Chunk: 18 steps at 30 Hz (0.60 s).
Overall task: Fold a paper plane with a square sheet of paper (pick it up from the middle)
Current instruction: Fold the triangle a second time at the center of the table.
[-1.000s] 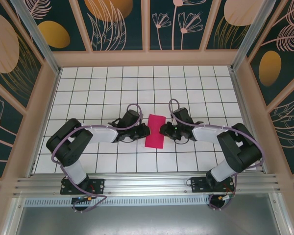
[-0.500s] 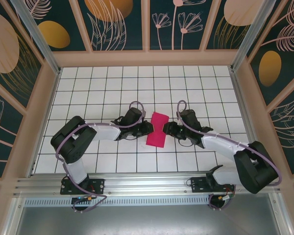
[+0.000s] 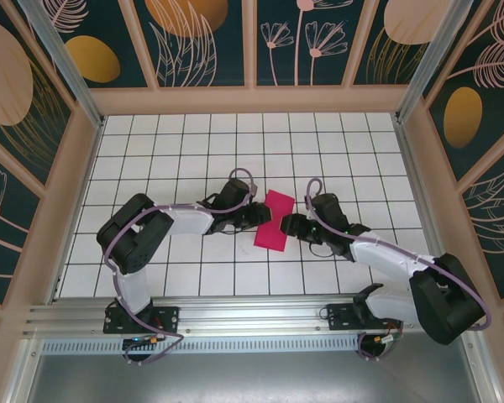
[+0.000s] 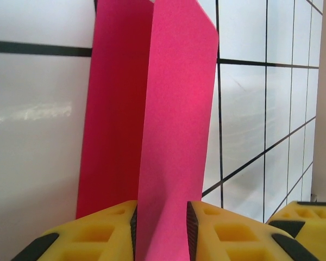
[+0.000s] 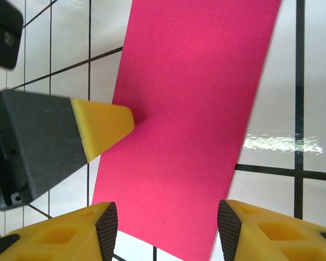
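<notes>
The square sheet of paper (image 3: 274,220) is magenta-pink and lies folded in half as a tilted rectangle at the middle of the table. My left gripper (image 3: 254,217) is at its left edge. In the left wrist view the upper flap (image 4: 176,109) rises off the lower layer and passes between the parted jaws of that gripper (image 4: 160,217). My right gripper (image 3: 287,225) is at the sheet's right edge. Its jaws (image 5: 167,217) stand part open over the near edge of the paper (image 5: 195,109). One left fingertip (image 5: 100,128) rests at the sheet's far side.
White grid-tiled tabletop (image 3: 168,151) with wooden frame walls (image 3: 67,193) on three sides and an aluminium rail (image 3: 252,315) at the near edge. A yellow finger of the right gripper (image 4: 309,217) shows low right in the left wrist view.
Both grippers' jaws have widened. The folded sheet has turned slightly clockwise and shifted a little right. The left arm has stretched further toward the centre.
</notes>
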Each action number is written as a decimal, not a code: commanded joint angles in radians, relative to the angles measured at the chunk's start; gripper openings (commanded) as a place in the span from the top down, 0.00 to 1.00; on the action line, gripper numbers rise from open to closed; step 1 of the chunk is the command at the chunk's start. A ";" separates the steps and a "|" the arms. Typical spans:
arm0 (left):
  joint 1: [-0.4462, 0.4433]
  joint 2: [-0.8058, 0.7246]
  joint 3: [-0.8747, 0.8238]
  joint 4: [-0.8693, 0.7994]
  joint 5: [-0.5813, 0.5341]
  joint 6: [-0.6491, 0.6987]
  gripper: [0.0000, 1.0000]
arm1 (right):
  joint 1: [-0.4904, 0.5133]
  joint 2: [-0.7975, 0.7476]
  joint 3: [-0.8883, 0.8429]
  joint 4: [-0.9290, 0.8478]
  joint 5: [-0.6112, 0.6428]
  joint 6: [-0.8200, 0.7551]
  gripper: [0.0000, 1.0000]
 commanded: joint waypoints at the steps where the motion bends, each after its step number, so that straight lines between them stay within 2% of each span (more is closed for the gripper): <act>1: -0.001 0.024 0.044 -0.017 0.031 0.035 0.70 | 0.032 -0.042 -0.022 -0.018 0.058 -0.052 0.45; 10: 0.000 -0.003 0.045 -0.008 0.020 0.025 1.00 | 0.072 -0.095 -0.067 0.031 0.152 -0.109 0.46; 18: 0.000 -0.091 -0.033 -0.041 -0.107 -0.016 1.00 | 0.176 -0.139 -0.077 0.094 0.255 -0.234 0.46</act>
